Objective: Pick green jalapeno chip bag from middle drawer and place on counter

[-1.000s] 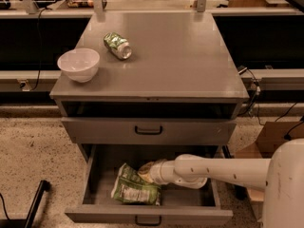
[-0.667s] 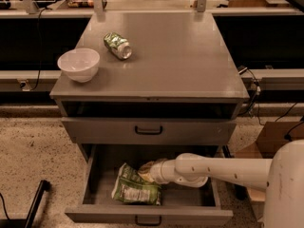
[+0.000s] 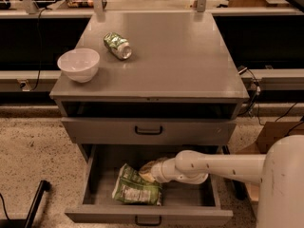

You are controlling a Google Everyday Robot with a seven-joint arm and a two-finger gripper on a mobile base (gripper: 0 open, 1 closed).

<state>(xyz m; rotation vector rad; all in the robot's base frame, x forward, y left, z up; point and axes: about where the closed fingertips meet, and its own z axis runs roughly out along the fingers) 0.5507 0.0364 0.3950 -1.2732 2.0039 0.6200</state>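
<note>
In the camera view, we see the middle drawer (image 3: 148, 215) pulled fully open at the foot of the cabinet. The green jalapeno chip bag (image 3: 134, 192) lies flat on its floor, in the left-centre part and towards the drawer's front. The robot's single arm (image 3: 228, 167) reaches in from the drawer's right side. Its gripper (image 3: 150, 171) sits inside the drawer, over the bag's rear right corner.

We cannot tell whether the gripper is wide, narrow or already holding the foil, since its tip blends into the bag's edge. The coming move turns on one relation: most of the bag lies to the front and left of the gripper, lower in the picture. The bag's long axis seems to run roughly across the drawer's width, slightly skewed. We judge that any grasp would therefore take the bag by its near corner, not its middle.

Above the middle drawer the shallower drawer (image 3: 109, 129) is shut. Higher still is the counter (image 3: 180, 61), where the bag must end. There a white bowl (image 3: 78, 64) and a tipped drink can (image 3: 118, 45) sit above the drawer's left half, leaving bare surface above its right half.

Against the earlier frames we find almost nothing different. The arm, gripper and bag hold the same places in the drawer, and the bag has not lifted.
</note>
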